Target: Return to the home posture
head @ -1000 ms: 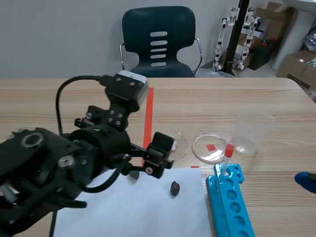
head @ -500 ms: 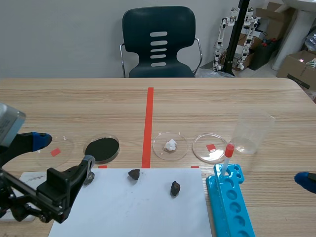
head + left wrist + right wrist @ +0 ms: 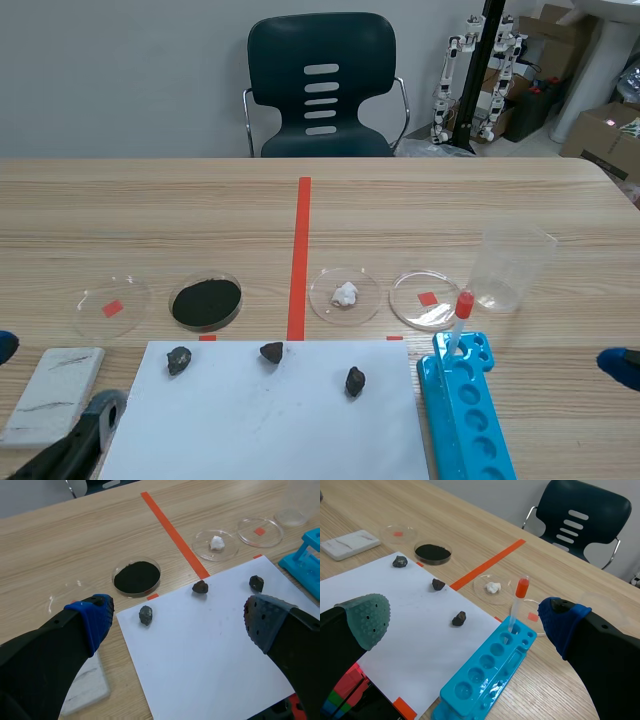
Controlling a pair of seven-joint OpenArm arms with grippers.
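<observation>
wooden tabletop [image 3: 150, 200] | white paper [image 3: 270, 430] on it | dark chair [image 3: 285, 90] behind | left end effector [image 3: 177, 622], right end effector [image 3: 465, 620]: wide open, empty

Tube rack [image 3: 466, 425] and beaker [image 3: 512, 268] right of paper [image 3: 260, 425]

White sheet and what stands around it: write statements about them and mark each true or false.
Three dark lumps lie on the white sheet. True.
The red-capped tube stands in the blue rack. True.
The black powder dish sits right of the tape line. False: it sits left of it.
The left end effector is shut on a lump. False: it is open, holding nothing.
The clear cup lies tipped over. False: it stands upright.
</observation>
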